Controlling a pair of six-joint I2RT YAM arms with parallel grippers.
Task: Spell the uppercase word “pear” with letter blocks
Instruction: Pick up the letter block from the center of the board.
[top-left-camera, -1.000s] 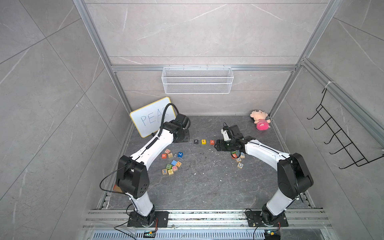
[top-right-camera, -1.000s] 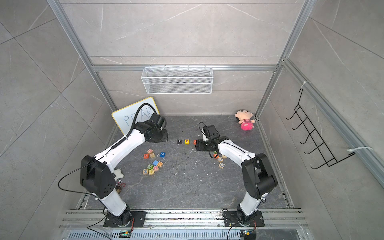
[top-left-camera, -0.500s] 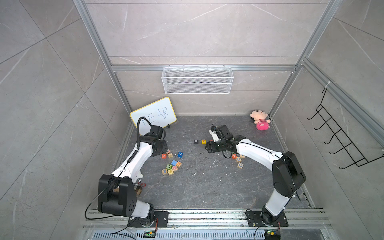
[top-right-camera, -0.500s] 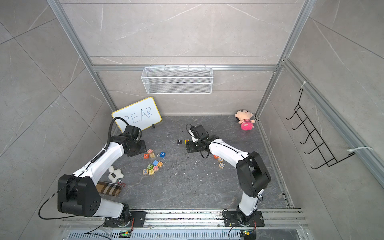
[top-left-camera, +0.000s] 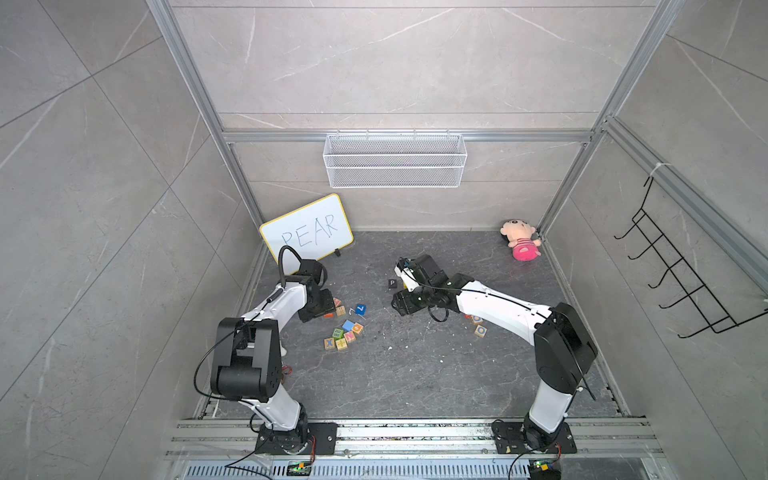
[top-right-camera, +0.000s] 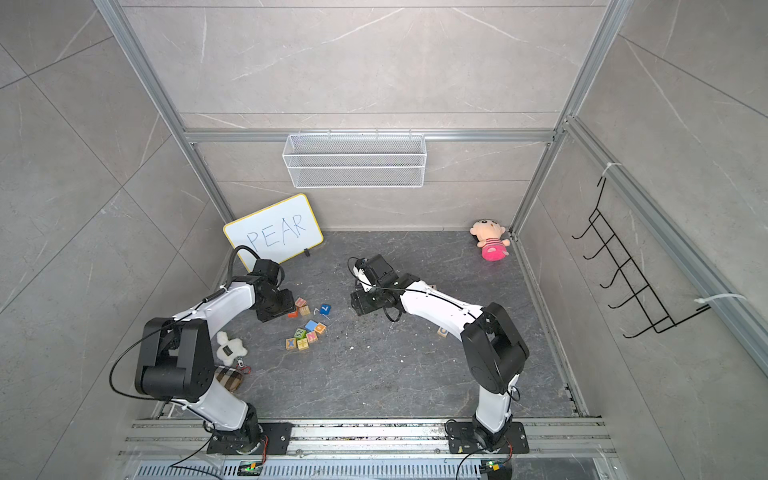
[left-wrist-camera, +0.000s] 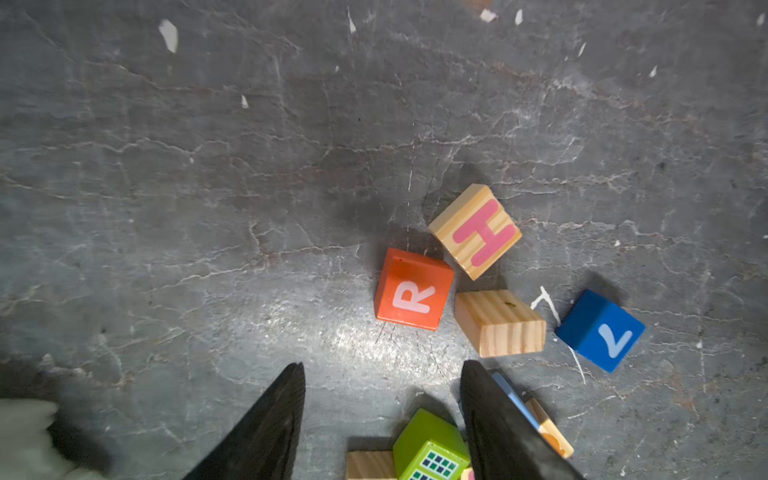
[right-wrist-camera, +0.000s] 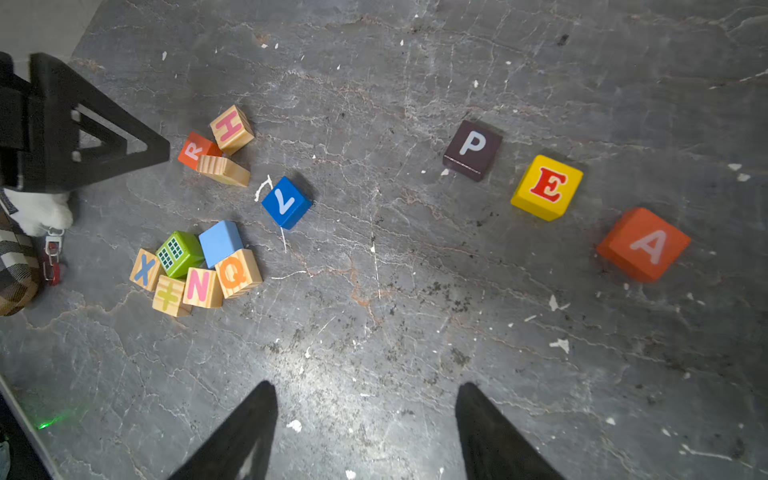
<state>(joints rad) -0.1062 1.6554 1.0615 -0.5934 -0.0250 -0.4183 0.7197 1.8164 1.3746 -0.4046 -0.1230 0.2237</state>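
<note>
Left gripper (left-wrist-camera: 382, 366): the jaws stand apart with nothing clamped between them, and the fingertips hang above the grey floor (left-wrist-camera: 208, 166). The R block (left-wrist-camera: 413, 291), red-orange with its white letter facing up, lies just ahead of the fingertips, clear of both. It sits just beside the H cube (left-wrist-camera: 476, 230) and a bare-wood cube (left-wrist-camera: 500, 324); a blue cube (left-wrist-camera: 600, 330) lies near these, apart. In both top views this cluster sits left of centre in the frame, at the left gripper head. Right gripper (right-wrist-camera: 365, 386): jaws apart, empty, above bare floor. Its wrist view shows the P block (right-wrist-camera: 473, 149), the E block (right-wrist-camera: 547, 187) and the A block (right-wrist-camera: 644, 245) in a loose slanted row in that order, letters up, with gaps between neighbours; the R block lies well apart from this row. In a top view the P block (top-left-camera: 392, 283) appears at mid-frame, just left of the right gripper. The whiteboard (top-left-camera: 307, 232), above the left arm in the frame, reads PEAR.
</note>
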